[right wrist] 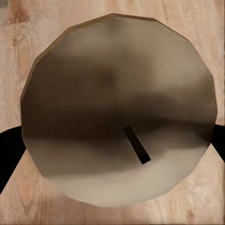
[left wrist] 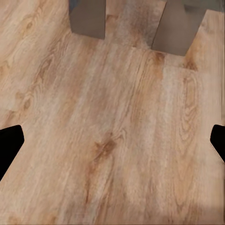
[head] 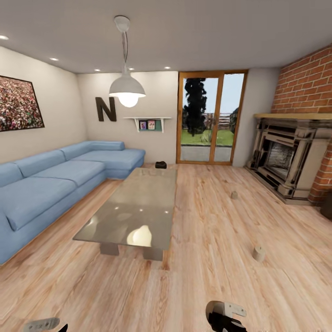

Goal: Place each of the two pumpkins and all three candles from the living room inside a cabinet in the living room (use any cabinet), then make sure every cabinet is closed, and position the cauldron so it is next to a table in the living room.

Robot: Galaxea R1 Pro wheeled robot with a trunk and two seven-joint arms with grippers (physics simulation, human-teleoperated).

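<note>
While the right hand sat low at five o'clock in the head view, its wrist camera looked straight onto a candle, wick up, with a dark finger at each side of it; it appeared to be clamped on that candle, though the contact itself was hidden. The left hand at seven o'clock hung wide apart and held nothing, over bare floor near the legs of the desk. To carry well, I judged the grip should stay firm and the candle upright until a cabinet was reached. Farther out, a second candle stood on the floor between one and two o'clock, a third beyond it at one. The desk's near edge lay at eleven o'clock, leaving an open lane of floor on its right. The cauldron sat past the far end at twelve, near the glass door
</note>
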